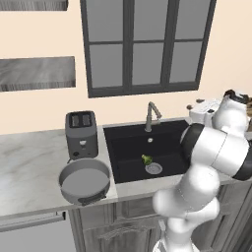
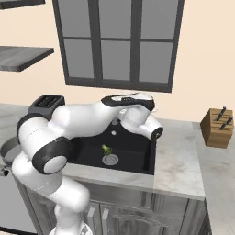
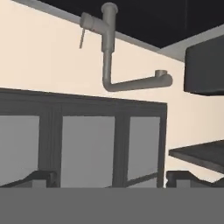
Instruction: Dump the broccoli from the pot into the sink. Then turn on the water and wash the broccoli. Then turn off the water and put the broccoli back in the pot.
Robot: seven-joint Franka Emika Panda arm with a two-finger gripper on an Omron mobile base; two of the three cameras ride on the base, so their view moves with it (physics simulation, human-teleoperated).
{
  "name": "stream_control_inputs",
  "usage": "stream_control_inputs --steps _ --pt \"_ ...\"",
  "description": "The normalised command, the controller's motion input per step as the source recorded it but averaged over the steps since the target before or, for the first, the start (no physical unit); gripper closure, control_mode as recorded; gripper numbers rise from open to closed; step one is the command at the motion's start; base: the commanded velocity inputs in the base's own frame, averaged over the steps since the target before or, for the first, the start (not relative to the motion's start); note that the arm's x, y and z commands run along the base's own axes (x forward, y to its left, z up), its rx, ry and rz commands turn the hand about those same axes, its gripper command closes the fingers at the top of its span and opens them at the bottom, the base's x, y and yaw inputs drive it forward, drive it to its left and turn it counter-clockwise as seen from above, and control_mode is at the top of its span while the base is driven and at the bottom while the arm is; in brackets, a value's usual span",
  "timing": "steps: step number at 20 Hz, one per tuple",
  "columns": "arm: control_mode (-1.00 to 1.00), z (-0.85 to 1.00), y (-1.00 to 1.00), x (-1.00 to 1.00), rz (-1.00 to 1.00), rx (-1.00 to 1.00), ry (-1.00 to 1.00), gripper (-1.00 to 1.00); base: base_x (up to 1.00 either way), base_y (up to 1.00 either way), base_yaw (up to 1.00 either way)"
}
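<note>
The broccoli (image 1: 146, 159) (image 2: 106, 149), a small green floret, lies on the floor of the black sink (image 1: 125, 142) (image 2: 135, 153), just beside the round silver drain (image 1: 153, 168) (image 2: 110, 159). The grey pot (image 1: 84, 181) stands upright and empty on the counter left of the sink. My gripper (image 3: 112, 179) is open with nothing between its fingertips (image 3: 41, 177). It is held above the sink's back right, pointing at the faucet (image 3: 107, 52) (image 1: 152, 114). The hand view is rolled upside down. No water runs from the spout.
A dark two-slot toaster (image 1: 81, 134) (image 2: 46, 103) stands behind the pot. A wooden knife block (image 2: 218, 127) sits on the counter at the far right. A dark-framed window (image 1: 145, 44) is behind the faucet, and grey shelves (image 1: 37, 73) hang at the left.
</note>
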Motion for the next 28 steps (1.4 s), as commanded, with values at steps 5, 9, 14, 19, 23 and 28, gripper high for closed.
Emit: stream_control_inputs --steps 5,9,14,19,23,28 --pt "-1.00 1.00 0.18 -0.86 -0.27 -0.46 -0.23 -1.00 0.00 0.00 0.00" --pt "-1.00 0.95 0.09 -0.72 -0.29 -0.56 -0.25 -1.00 0.00 0.00 0.00" --pt "-1.00 0.90 0.08 -0.37 -0.17 -0.55 -0.16 -1.00 0.00 0.00 0.00" --pt "-1.00 0.74 0.03 -0.08 0.14 -0.57 -0.24 -1.00 0.00 0.00 0.00" --pt "-1.00 0.24 0.00 -0.18 0.40 -0.58 -0.15 -1.00 0.00 0.00 0.00" --pt "-1.00 0.00 0.07 -0.49 0.45 -0.63 -0.09 -1.00 0.00 0.00 0.00"
